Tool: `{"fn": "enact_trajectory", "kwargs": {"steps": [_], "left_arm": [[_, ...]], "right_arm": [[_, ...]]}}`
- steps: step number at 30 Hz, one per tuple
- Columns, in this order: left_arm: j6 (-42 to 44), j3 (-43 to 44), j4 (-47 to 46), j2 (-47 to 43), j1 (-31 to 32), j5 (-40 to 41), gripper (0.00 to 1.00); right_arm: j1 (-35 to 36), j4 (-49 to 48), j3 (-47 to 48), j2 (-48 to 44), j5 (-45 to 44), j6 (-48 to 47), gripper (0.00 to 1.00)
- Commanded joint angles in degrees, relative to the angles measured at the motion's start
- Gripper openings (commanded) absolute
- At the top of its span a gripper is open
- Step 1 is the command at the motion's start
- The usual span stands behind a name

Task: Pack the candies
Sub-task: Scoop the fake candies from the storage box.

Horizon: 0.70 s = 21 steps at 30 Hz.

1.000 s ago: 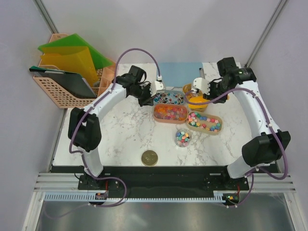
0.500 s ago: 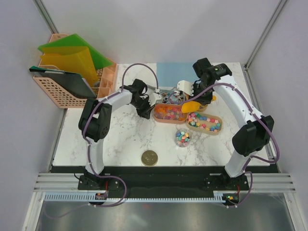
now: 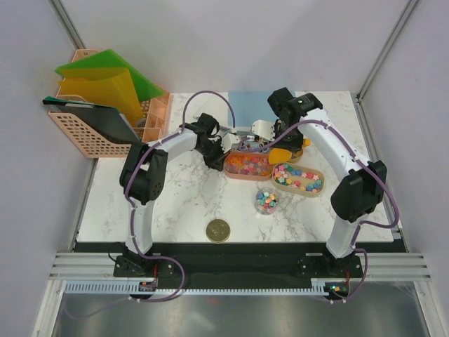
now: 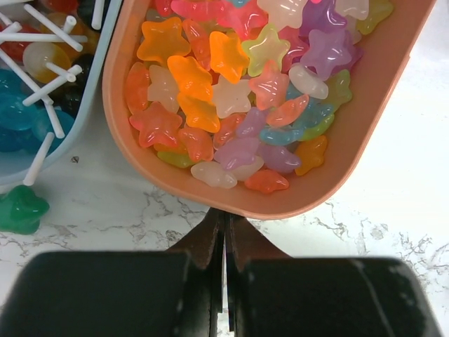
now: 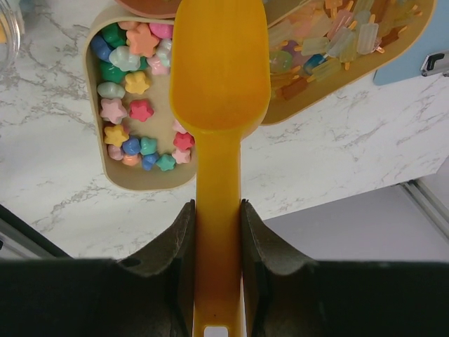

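The candies lie in open trays: orange-red star bits in a peach tray, pastel stars in a tan tray, and lollipops in a blue tray. A small jar holds pastel bits. My left gripper is shut and empty, its tips against the peach tray's near rim. My right gripper is shut on the handle of the long orange scoop. The scoop is empty and hangs over the trays.
The round gold lid lies near the front edge. A peach basket with folders stands at the back left. A blue mat lies at the back. One green candy lies loose on the marble. Another tray of pale stick candies sits beside the pastel tray.
My right arm has shifted slightly left with the scoop above the trays. My left gripper has moved down against the peach tray's rim.
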<state>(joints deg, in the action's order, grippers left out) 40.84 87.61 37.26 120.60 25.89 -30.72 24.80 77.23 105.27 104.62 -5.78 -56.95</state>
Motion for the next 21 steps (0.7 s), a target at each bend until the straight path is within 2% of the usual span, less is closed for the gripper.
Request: {"fn": "enact_trajectory", "kwargs": {"steps": [1, 21], "left_arm": [[0.3, 3.0, 0.4, 0.2, 1.3, -4.4, 0.02], [-3.0, 4.8, 3.0, 0.2, 4.1, -7.5, 0.02]], "right_arm": [[0.7, 6.4, 0.7, 0.1, -3.7, 0.3, 0.0], [1.0, 6.4, -5.7, 0.4, -8.5, -5.4, 0.0]]}}
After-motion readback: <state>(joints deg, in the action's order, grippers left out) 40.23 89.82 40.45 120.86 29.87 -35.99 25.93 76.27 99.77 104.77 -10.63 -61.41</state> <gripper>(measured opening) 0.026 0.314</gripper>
